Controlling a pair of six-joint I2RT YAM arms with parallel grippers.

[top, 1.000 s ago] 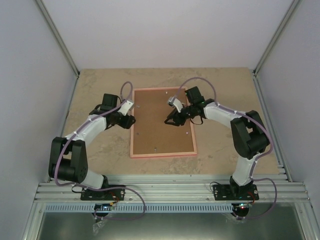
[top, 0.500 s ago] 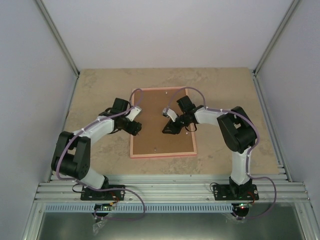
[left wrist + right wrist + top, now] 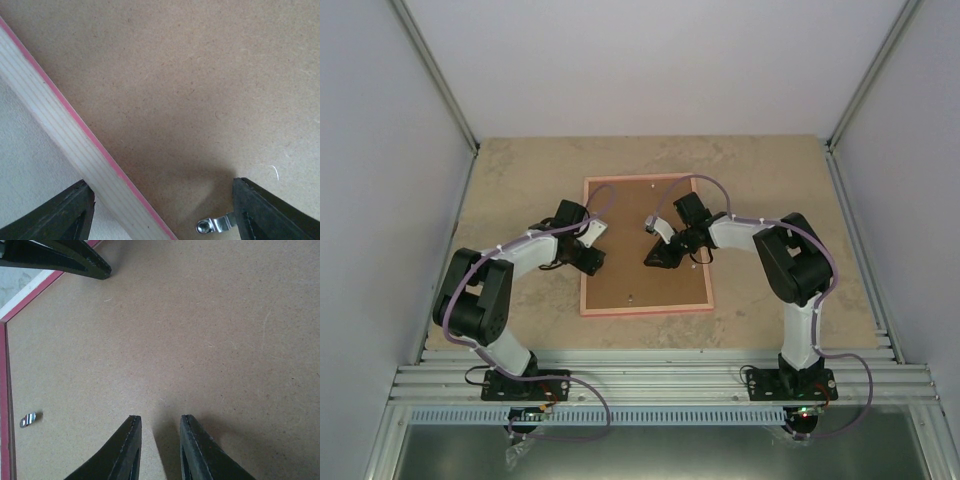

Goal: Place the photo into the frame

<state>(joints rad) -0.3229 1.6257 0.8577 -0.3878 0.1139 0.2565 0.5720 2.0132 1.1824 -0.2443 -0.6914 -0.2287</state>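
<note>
We saw the beige stone-patterned counter [image 3: 770, 170] carrying the large thin rectangular picture frame [image 3: 645, 311]. The frame was pink at its edge and pale striped wood on its back. It lay face down, with its long axis running straight away from both arm bases. The brown hardboard backing board [image 3: 640, 215] sat inside the rails and covered the whole opening, so the glossy sun-and-clouds photo was hidden from us. We judged that it lay under the board, below both tools, though no view showed it.

The left tool [image 3: 590, 258] hung over the frame's left long rail. Its fingers [image 3: 75, 212] were spread wide and gripped nothing, one on the counter side of the rail and the other above the board. The right tool [image 3: 654, 258] was just beside it, further in over the middle of the board. Its fingers [image 3: 192, 450] were drawn to a narrow gap with nothing between them. We could not tell whether their tips touched the board.

A small bright metal clip [image 3: 214, 225] lay on the board between the left tool's fingers, just inside the board-side one and near the rail. A second clip [image 3: 27, 420] lay well apart from the right tool, off to one side by a pink rail. We judged that locking the board came next, and that the left arm was nearer the first clip.
</note>
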